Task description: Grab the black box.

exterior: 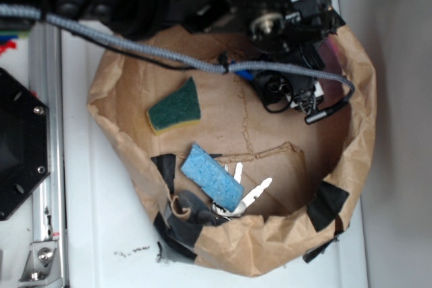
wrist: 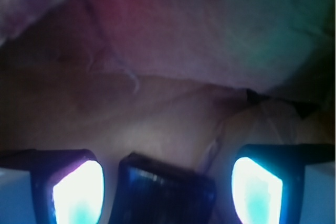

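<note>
The black box, glossy with rounded edges, lies on the brown paper floor at the bottom of the wrist view. It sits between my two glowing fingertips, with a gap on each side, slightly nearer the left one. My gripper is open around it. In the exterior view my gripper is low inside the paper basket at its upper right. It covers the box there, so I cannot make the box out.
The brown paper basket has black tape patches on its rim. Inside lie a green sponge, a blue sponge and silvery metal keys. A black hexagonal plate sits at the left. A grey cable crosses above.
</note>
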You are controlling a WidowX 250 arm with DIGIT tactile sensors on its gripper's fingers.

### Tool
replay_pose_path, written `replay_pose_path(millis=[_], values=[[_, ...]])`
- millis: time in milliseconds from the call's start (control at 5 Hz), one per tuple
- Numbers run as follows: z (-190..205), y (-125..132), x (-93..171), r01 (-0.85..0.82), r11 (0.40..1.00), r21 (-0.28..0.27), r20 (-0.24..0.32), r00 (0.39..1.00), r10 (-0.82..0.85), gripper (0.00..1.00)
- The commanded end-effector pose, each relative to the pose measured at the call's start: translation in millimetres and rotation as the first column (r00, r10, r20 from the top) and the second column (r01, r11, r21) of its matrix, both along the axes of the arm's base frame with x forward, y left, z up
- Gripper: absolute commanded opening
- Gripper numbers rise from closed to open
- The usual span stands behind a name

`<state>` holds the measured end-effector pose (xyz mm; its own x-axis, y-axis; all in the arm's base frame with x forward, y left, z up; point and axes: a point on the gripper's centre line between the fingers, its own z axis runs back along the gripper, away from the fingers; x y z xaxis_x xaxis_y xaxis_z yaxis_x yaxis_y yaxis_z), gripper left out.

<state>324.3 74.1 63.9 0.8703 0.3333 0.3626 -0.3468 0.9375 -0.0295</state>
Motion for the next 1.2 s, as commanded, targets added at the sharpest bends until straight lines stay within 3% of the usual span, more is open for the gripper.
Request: replay_pose_path(millis=[0,400,1000], values=[[9,-6,9,0.048,0.998,0.045,0.027,0.998,-0.050,1.00],[10,0,1,0.079,0.994,0.069,0.035,0.996,-0.081,1.00],[19,9,-4,0.093,0.994,0.054,0.052,0.994,-0.096,1.00]])
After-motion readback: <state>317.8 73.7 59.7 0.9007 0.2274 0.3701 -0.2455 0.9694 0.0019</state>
